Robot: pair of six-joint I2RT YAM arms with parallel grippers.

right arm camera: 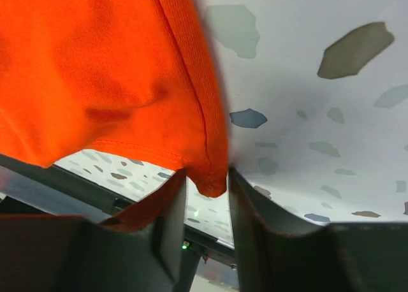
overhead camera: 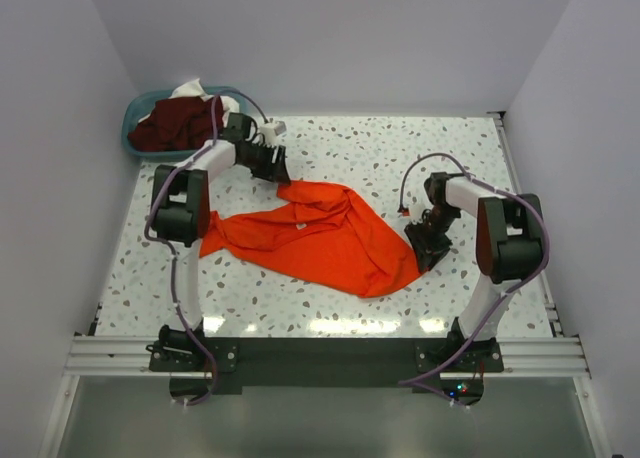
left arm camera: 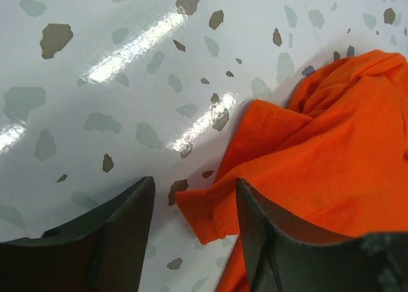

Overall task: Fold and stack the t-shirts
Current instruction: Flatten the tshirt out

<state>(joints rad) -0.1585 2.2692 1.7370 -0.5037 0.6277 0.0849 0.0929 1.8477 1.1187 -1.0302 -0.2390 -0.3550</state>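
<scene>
A bright orange-red t-shirt [overhead camera: 320, 233] lies crumpled on the speckled table. My left gripper [overhead camera: 272, 166] is at its far upper edge, low over the table. In the left wrist view it [left arm camera: 194, 206] is open, with a hemmed corner of the shirt [left arm camera: 210, 209] lying between the fingers and touching neither. My right gripper [overhead camera: 425, 246] is at the shirt's near right corner. In the right wrist view it [right arm camera: 207, 177] has closed in on that hemmed corner [right arm camera: 213, 177], which fills the narrow gap between the fingers. Dark maroon shirts [overhead camera: 180, 123] and white cloth [overhead camera: 195, 88] lie in the basket.
A teal plastic basket [overhead camera: 130, 133] stands at the back left corner, just behind my left arm. Walls close the table in on the left, back and right. A metal rail [overhead camera: 320, 353] runs along the near edge.
</scene>
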